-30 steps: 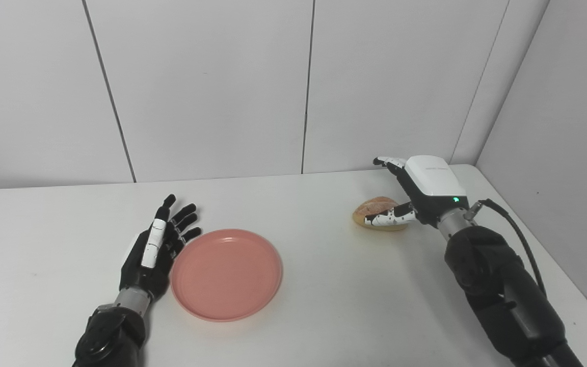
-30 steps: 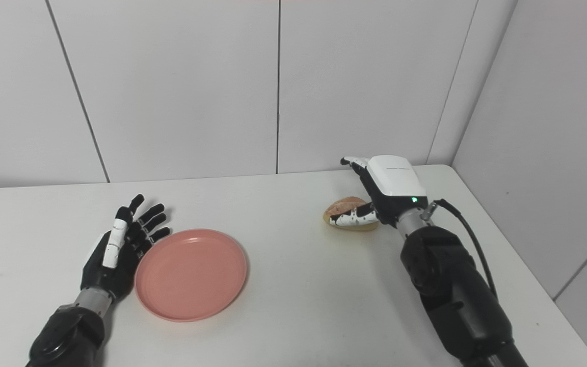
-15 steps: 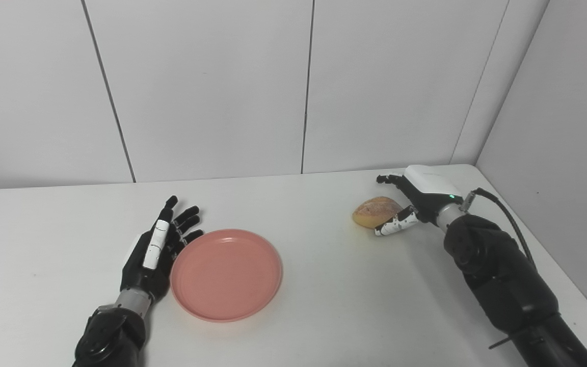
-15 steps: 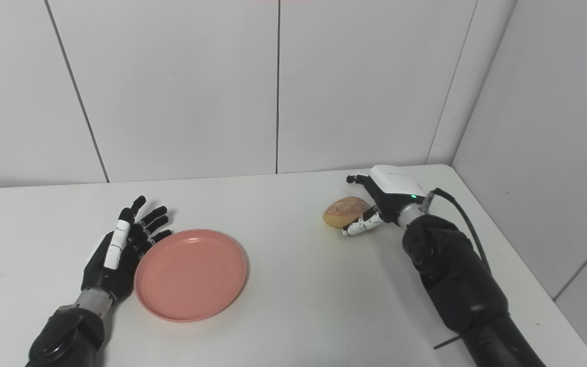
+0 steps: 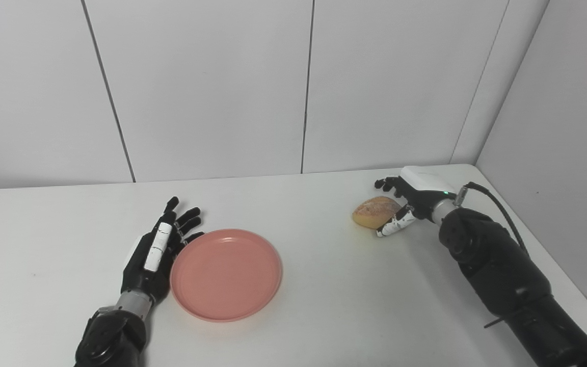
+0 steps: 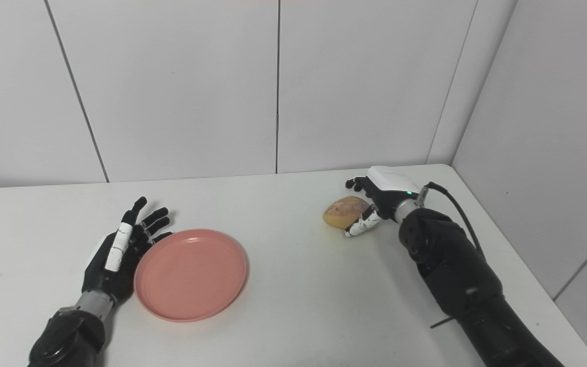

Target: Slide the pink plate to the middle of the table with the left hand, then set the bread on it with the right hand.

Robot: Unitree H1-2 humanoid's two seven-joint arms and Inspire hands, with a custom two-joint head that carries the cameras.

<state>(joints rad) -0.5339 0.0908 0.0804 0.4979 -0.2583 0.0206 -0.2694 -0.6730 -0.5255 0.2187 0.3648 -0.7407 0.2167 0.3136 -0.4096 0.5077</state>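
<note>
Two hands: right hand (image 5: pixel 409 201) cupping bread (image 5: pixel 373 211), grip unclear; soft loaf, grasp sides. Left hand (image 5: pixel 157 250) open beside pink plate (image 5: pixel 226 273).

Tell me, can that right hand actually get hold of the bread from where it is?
Probably yes. The right hand is already beside the bread, fingers apart around its right end, and nothing lies between them. It has not closed on it yet.

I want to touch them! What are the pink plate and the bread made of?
The pink plate looks like smooth matte plastic: one even colour, thin raised rim. The bread looks like a real baked roll, golden with a rough, speckled crust, though it could be a toy.
</note>
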